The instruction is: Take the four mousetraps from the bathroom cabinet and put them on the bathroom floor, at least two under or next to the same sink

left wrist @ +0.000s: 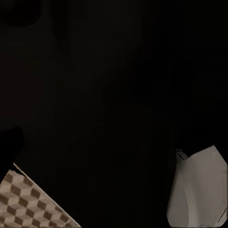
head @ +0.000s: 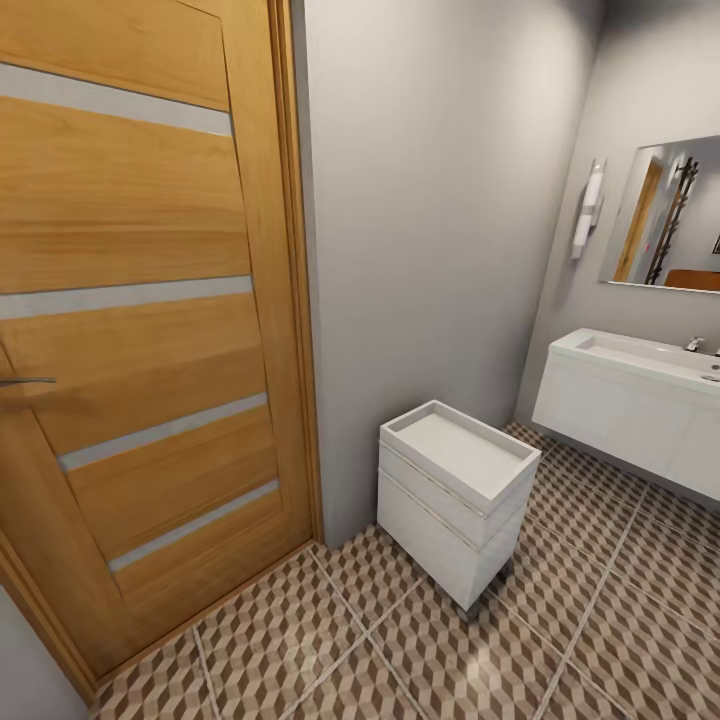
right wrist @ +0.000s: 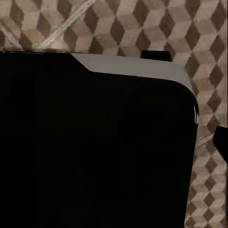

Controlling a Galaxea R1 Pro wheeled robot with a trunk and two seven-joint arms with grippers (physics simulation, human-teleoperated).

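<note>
Neither wrist view lets me tell whether the left or right claw is released or clenched: both are mostly covered by a dark mass close to the lens. In the left wrist view, a wedge of the bathroom floor (left wrist: 28, 204) with its cube pattern shows at the lower left of the frame, and a pale grey panel (left wrist: 197, 190) at the lower right. In the right wrist view, the dark mass has a pale grey rim (right wrist: 133, 69) along its upper edge, with patterned floor tiles (right wrist: 118, 23) across the top and down the right edge of the frame.

In the head view, a wide honey-coloured wooden door (head: 140, 330) with pale horizontal strips takes up the left of the frame, a metal handle (head: 25, 381) at its left edge. A grey wall (head: 430, 200) stands beside it. At centre right, a small white drawer unit (head: 455, 495) with a tray-like top stands on the tiled floor (head: 300, 640), close to the wall. At the right edge, the bathroom sink (head: 640, 395) hangs on the far wall, clear of the floor, with a chrome tap (head: 695, 344). Above it are a mirror (head: 665, 215) and a white wall lamp (head: 588, 210).
</note>
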